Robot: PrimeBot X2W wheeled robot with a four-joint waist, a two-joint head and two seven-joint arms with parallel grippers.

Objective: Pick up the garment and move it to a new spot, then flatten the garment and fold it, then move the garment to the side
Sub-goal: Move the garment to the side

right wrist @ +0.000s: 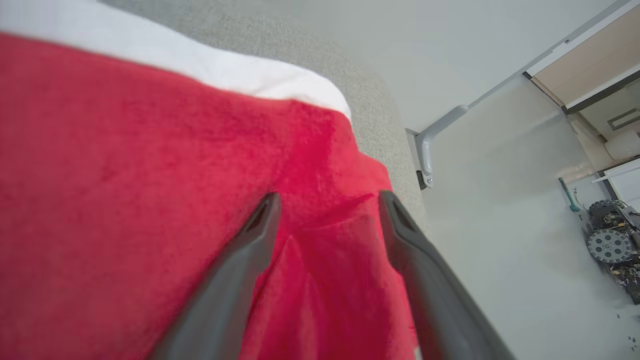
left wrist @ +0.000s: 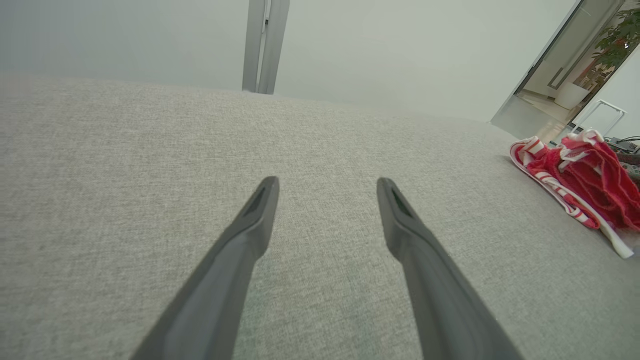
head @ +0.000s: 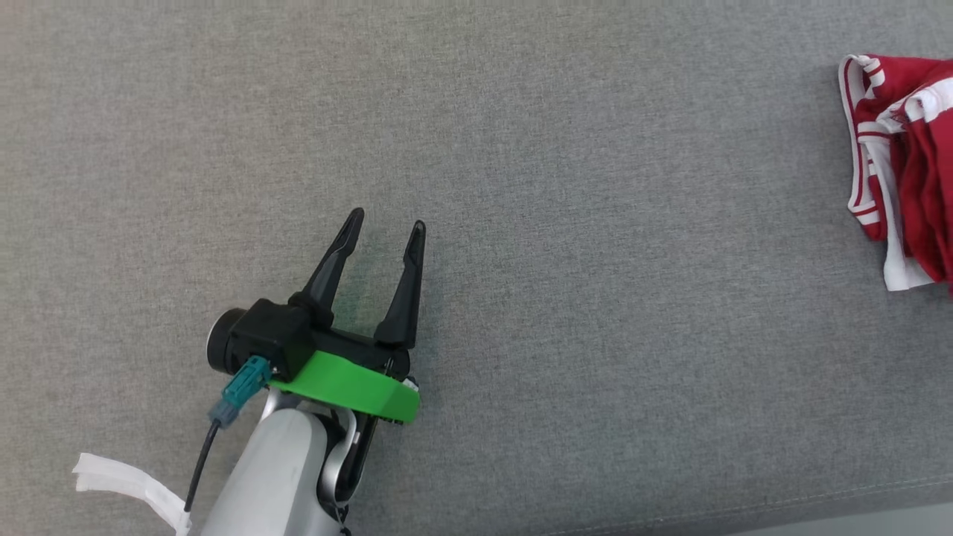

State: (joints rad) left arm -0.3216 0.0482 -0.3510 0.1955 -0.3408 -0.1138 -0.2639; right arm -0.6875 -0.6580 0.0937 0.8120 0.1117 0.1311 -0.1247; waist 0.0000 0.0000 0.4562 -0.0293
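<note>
Two grippers stand spread and empty: left gripper (head: pixel 388 218) over bare grey cushion (head: pixel 595 298), right gripper (right wrist: pixel 328 196) just above the red-and-white garment (head: pixel 923 186), bunched at the cushion's right edge; a fingertip snagging folds could drag it off.

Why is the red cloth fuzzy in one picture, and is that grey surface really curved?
Right wrist view: the red garment sits close to the lens, so it blurs. Left wrist view: the wide-angle lens bows the grey upholstered surface. Head view: soft, even light, faint shadow beside the left gripper.
</note>
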